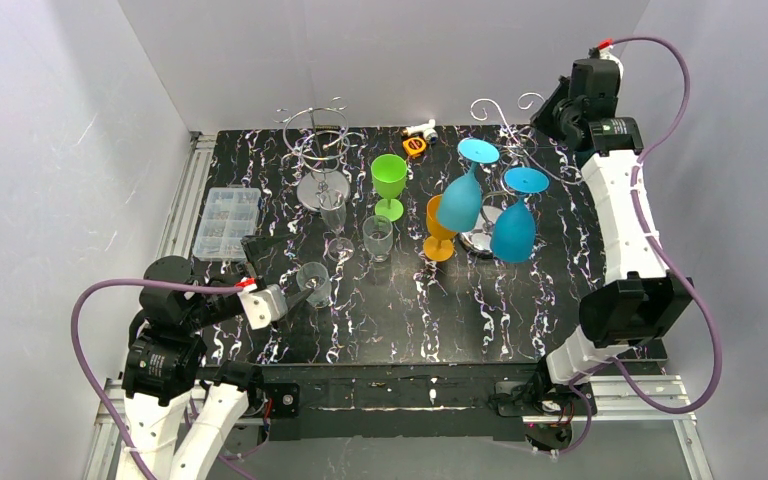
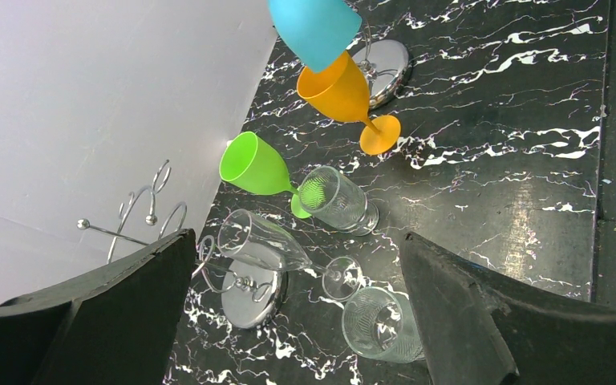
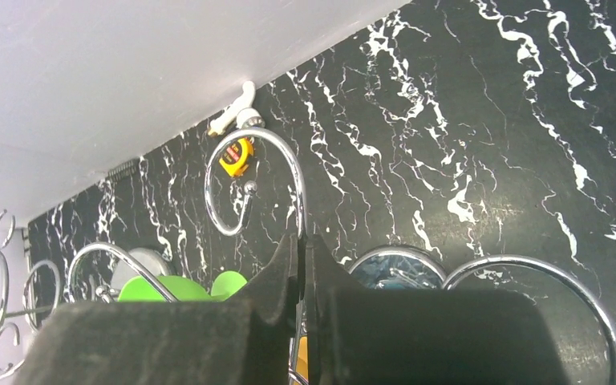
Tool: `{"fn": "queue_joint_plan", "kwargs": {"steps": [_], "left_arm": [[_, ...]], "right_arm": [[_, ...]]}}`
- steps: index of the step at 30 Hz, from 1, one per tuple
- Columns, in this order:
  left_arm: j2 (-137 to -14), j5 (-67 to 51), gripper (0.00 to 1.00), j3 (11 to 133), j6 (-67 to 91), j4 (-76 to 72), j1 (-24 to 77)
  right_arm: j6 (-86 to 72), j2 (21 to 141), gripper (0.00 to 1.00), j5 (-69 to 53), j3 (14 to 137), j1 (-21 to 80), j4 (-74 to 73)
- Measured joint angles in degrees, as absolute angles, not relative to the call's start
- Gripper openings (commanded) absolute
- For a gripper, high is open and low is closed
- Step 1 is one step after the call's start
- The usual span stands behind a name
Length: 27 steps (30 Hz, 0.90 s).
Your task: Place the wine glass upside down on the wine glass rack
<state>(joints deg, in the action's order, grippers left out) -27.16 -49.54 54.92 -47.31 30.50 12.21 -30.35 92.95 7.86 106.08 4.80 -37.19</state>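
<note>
Two blue wine glasses point(image 1: 460, 198) point(image 1: 513, 232) hang upside down on the right wire rack point(image 1: 505, 118). My right gripper point(image 1: 550, 112) is at that rack's top; in the right wrist view its fingers point(image 3: 301, 265) are shut on a thin rack wire point(image 3: 295, 172). A clear wine glass point(image 1: 312, 281) stands just ahead of my open, empty left gripper point(image 1: 297, 296). In the left wrist view that glass point(image 2: 381, 325) sits between the spread fingers point(image 2: 297, 341), close to the right one. An orange glass point(image 1: 438, 228), a green glass point(image 1: 389, 180), a clear goblet point(image 1: 377, 238) and a clear flute point(image 1: 337, 215) stand mid-table.
A second wire rack with nothing on it point(image 1: 320, 150) stands at the back left on a round chrome base point(image 1: 320, 190). A clear parts box point(image 1: 226, 222) lies at the left edge. A yellow tape measure point(image 1: 415, 146) and a white fitting lie at the back wall.
</note>
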Motion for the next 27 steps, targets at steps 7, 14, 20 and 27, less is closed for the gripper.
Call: {"fn": "queue_joint_plan", "kwargs": {"steps": [7,14,20,27], "left_arm": [[-27.05,-49.56,0.98,54.92,-47.29,30.52,12.21],[-26.76,-49.56,0.98,54.92,-47.29,30.52,12.21],[-26.39,-49.56,0.98,54.89,-47.31,30.55,12.21],[-25.98,-49.56,0.98,54.78,-47.9,31.0,12.21]], "right_arm": [[-35.48,88.58,0.01,15.09,100.57,4.82,-34.7],[-42.15,87.85,0.01,24.49,99.18,5.56,-34.92],[-50.35,86.46,0.01,31.0,95.74,5.87,-32.93],[-58.78,82.76,0.01,40.84,88.16,6.13,-26.44]]}}
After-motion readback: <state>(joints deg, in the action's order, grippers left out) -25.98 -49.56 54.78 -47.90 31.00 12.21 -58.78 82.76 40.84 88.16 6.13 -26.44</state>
